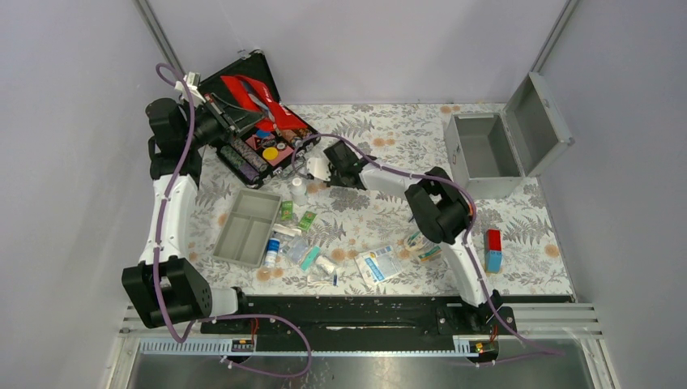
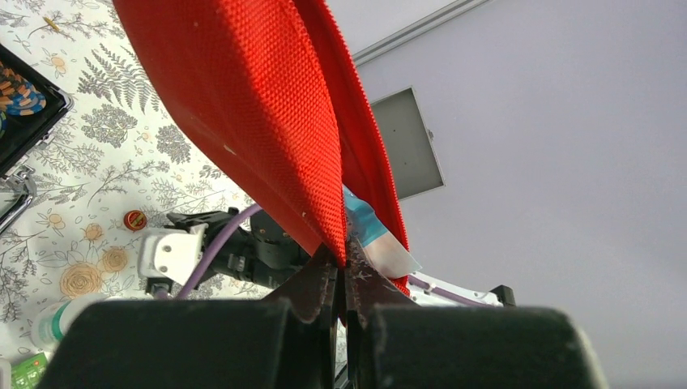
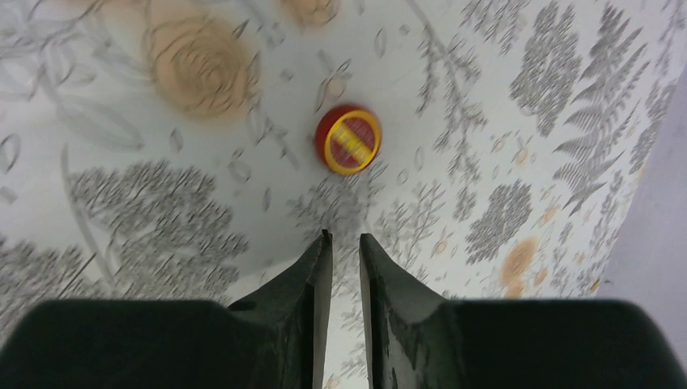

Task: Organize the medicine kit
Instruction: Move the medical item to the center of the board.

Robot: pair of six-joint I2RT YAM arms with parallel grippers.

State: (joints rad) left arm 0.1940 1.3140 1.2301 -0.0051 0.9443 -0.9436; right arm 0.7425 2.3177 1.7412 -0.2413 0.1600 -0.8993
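The left tool point(image 2: 341, 271) is pinched tight on the hem of the red pouch point(image 2: 243, 105), a coarse woven fabric lifted over the black foam-lined case point(image 1: 247, 69). The right tool point(image 3: 345, 243) stands a narrow slit apart and empty, low over the bench point(image 3: 518, 89) with its fern-and-rose print. A round red disc point(image 3: 348, 139) with a yellow ring lies just ahead of its tips. The medicine kit point(image 1: 484, 156), a boxy silver-grey metal case, sits at the bench's far right corner, hinged lid thrown back
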